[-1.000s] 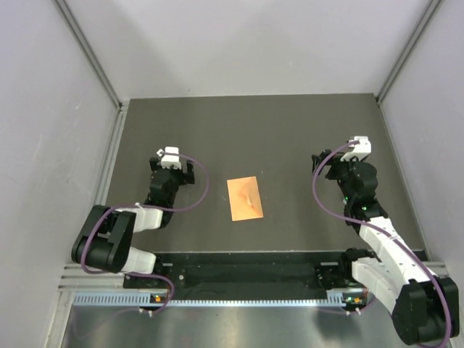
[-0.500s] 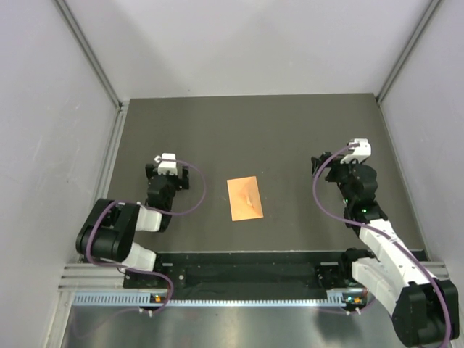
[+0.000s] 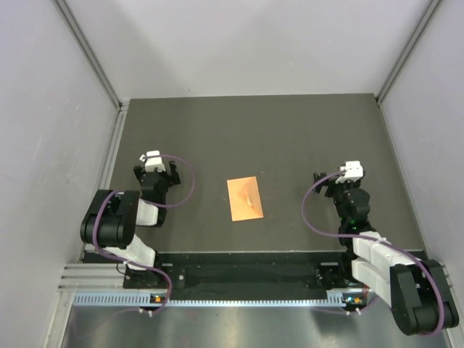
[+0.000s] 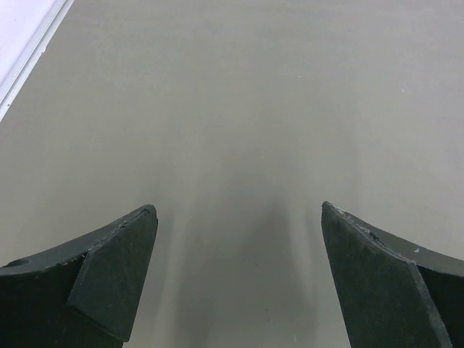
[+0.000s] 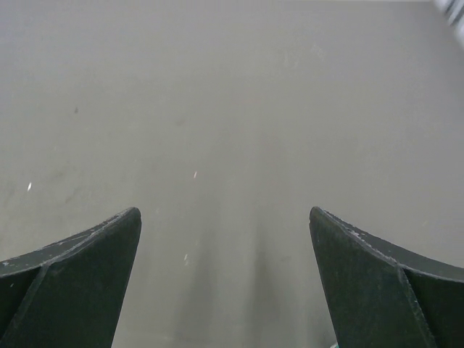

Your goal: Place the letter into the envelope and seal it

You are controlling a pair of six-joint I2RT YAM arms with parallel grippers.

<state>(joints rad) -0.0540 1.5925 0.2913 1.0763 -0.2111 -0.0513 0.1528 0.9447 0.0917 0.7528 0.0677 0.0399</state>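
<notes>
Centrally, flat closed orange envelope (image 3: 244, 199)

The left gripper (image 4: 238, 206) is seen with its jaws held wide apart. Its two dark fingers (image 4: 109, 283) are shown at the near left and near right corners, their tips slightly worn. The matte grey-olive table (image 4: 254, 94) is seen between and beyond them, crossed by a faint shadow (image 4: 239, 239). A pale strip (image 4: 14, 29) is visible at the far left corner.
</notes>
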